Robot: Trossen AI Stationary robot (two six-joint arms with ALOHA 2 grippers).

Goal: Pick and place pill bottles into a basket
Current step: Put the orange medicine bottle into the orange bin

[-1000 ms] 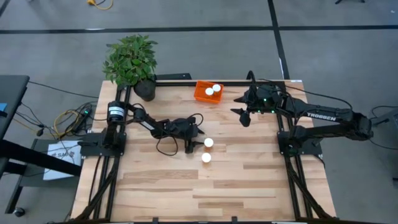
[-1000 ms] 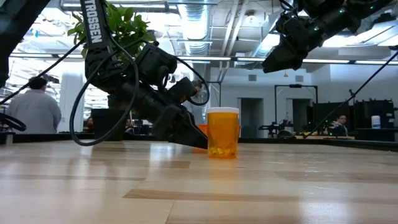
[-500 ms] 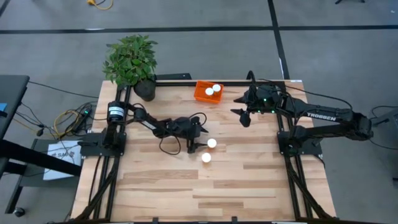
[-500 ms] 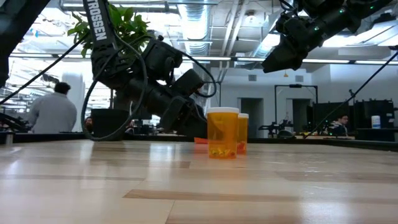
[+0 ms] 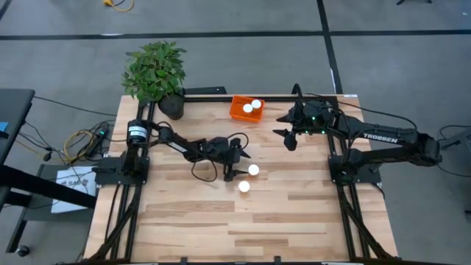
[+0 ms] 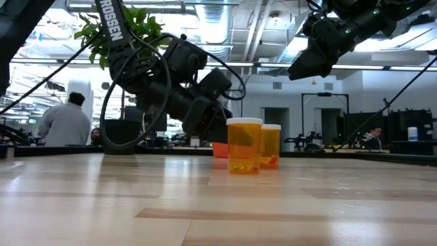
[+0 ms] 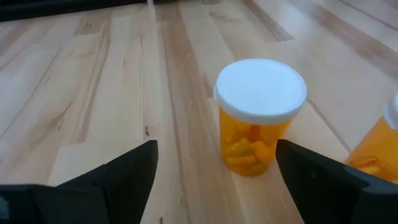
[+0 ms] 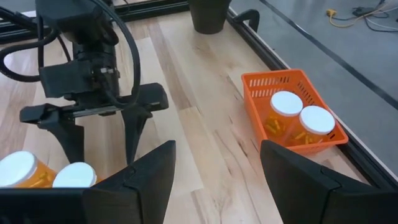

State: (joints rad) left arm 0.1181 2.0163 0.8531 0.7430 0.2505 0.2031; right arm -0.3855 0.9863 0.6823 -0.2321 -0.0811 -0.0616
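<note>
The left gripper (image 5: 231, 175), fingers wide, has crept toward the pill bottles (image 5: 253, 170) (one ahead but off-centre, nudged along), the right gripper (image 5: 288, 138) open.

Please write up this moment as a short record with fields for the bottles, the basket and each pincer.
In basket: two pill bottles
On table: two pill bottles, apart
Basket: orange basket, far table edge, beside the plant pot
Left pincer: open, low, facing the table bottles, holding nothing
Right pincer: open, raised right of the basket, empty

Bright overhead ceiling light; low view backlit; table foreground blurred.
</note>
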